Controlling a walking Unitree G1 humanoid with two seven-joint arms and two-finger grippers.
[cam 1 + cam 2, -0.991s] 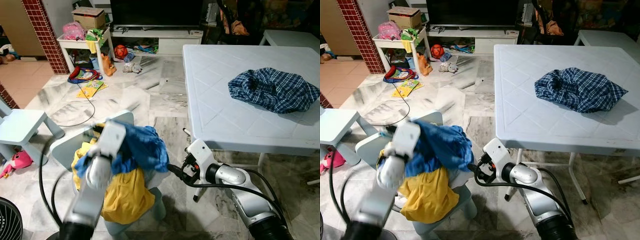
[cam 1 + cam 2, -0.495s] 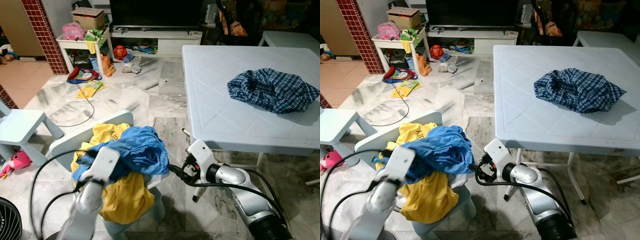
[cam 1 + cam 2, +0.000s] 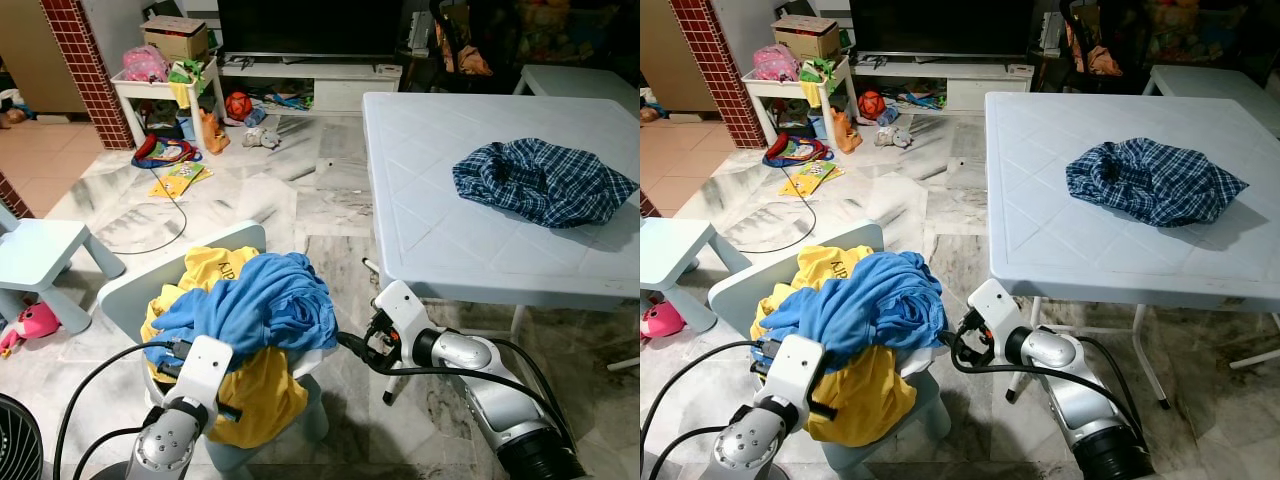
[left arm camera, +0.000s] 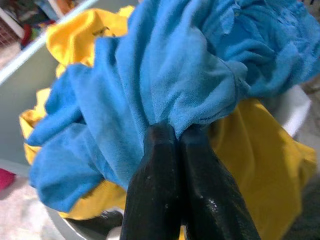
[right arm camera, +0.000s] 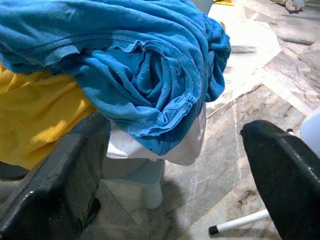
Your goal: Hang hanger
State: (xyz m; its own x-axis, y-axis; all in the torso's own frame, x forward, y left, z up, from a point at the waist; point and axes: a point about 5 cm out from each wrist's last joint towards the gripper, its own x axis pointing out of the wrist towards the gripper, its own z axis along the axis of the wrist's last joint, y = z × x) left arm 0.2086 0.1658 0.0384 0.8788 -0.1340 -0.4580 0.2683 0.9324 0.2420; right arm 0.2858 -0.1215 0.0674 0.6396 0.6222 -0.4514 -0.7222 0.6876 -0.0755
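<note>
A blue shirt (image 3: 265,295) lies bunched on top of a yellow garment (image 3: 255,390), both heaped on a small pale chair (image 3: 135,285). My left gripper (image 4: 173,131) is low at the front left of the heap. Its black fingers are pressed together, and folds of the blue shirt gather at their tips. My right gripper (image 5: 172,127) stands open at the right side of the heap, close to the shirt's edge (image 5: 165,115), with nothing between its fingers. A crumpled plaid shirt (image 3: 540,180) lies on the white table (image 3: 440,240).
The white table's front edge and legs are just beyond my right arm (image 3: 460,360). A small pale stool (image 3: 40,255), a pink toy (image 3: 30,322) and a fan (image 3: 18,440) sit at the left. Toys and a cable litter the floor before the TV stand (image 3: 310,75).
My left arm has come down from above the heap to its lower front, and the blue shirt has settled over the yellow garment. The right arm has stayed put.
</note>
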